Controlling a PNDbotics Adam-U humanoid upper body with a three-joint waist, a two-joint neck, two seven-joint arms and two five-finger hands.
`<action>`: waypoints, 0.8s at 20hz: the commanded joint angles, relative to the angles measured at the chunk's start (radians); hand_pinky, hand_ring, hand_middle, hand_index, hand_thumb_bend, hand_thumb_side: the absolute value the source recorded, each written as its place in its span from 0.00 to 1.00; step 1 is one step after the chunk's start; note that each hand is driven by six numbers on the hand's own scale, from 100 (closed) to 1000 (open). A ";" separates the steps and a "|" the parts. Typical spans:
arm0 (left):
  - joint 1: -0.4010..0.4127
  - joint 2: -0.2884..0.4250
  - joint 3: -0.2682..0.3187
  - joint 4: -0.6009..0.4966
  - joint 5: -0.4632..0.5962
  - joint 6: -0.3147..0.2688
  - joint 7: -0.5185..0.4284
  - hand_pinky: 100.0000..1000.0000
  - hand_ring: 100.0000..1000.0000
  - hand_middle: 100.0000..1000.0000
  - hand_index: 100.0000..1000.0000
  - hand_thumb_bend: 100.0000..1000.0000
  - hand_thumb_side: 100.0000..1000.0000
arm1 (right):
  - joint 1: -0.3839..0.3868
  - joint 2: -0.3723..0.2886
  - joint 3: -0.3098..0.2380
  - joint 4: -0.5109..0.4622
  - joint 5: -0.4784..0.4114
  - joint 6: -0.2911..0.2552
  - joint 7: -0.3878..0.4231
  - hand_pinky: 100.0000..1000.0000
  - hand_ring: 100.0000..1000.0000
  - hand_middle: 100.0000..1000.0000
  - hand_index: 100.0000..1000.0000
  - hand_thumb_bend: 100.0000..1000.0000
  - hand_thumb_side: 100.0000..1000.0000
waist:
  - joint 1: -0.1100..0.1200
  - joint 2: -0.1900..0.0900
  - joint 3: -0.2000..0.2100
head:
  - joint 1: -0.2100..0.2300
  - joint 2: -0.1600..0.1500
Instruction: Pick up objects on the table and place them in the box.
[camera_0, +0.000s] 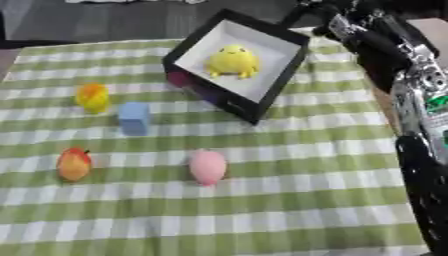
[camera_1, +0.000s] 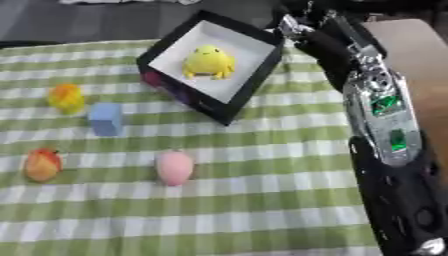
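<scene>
- The box (camera_0: 276, 75), black outside and white inside, sits tilted at the far middle of the table (camera_0: 306, 200), which is covered in a green-and-white checked cloth; a yellow toy (camera_0: 233, 61) already lies inside it, near its middle.
- Four things wait on the cloth to the left and in front of the box: a yellow-orange toy (camera_0: 93, 97) at the far left; a blue block (camera_0: 134, 117) just beside it and nearer; a red-orange fruit (camera_0: 74, 164) at the near left; a pink egg-shaped piece (camera_0: 208, 167) nearest the middle; a small dark pink thing (camera_0: 180, 78) shows against the box's left wall, too unclear to name.
- The right arm (camera_1: 381, 120) runs up the right side of the view; the right robot hand (camera_1: 297, 25) is at the box's far right corner, seemingly above the rim; its fingers are blurred and dark, so I cannot tell whether they are apart or together, and nothing is visibly held.
- The left robot hand shows in neither view.
- The step in hand looks like clearing the box and going for another piece; it would go well to lift clear of the rim before swinging, so the tilted box is not nudged; the pink piece is the closest reach, and being rounded it may roll, so coming down from above with fingers either side seems wise.
</scene>
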 joint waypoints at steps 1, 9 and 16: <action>-0.021 0.153 -0.037 0.014 -0.011 0.007 -0.115 0.80 0.74 0.80 0.91 0.34 0.63 | -0.010 -0.029 -0.001 -0.016 0.005 -0.004 0.001 0.95 0.71 0.76 0.79 0.14 0.32 | 0.017 -0.004 -0.001 | 0.000 -0.002; -0.059 0.236 -0.159 0.073 -0.032 0.093 -0.264 0.80 0.75 0.78 0.85 0.67 0.36 | -0.010 -0.030 0.006 -0.020 -0.002 -0.008 -0.010 0.95 0.70 0.75 0.79 0.14 0.31 | 0.021 -0.006 -0.012 | 0.037 -0.002; -0.107 0.226 -0.265 0.111 -0.063 0.159 -0.328 0.78 0.71 0.73 0.80 0.69 0.36 | -0.011 -0.028 0.012 -0.018 0.000 -0.007 -0.004 0.95 0.70 0.75 0.79 0.14 0.31 | 0.022 -0.005 -0.022 | 0.054 -0.002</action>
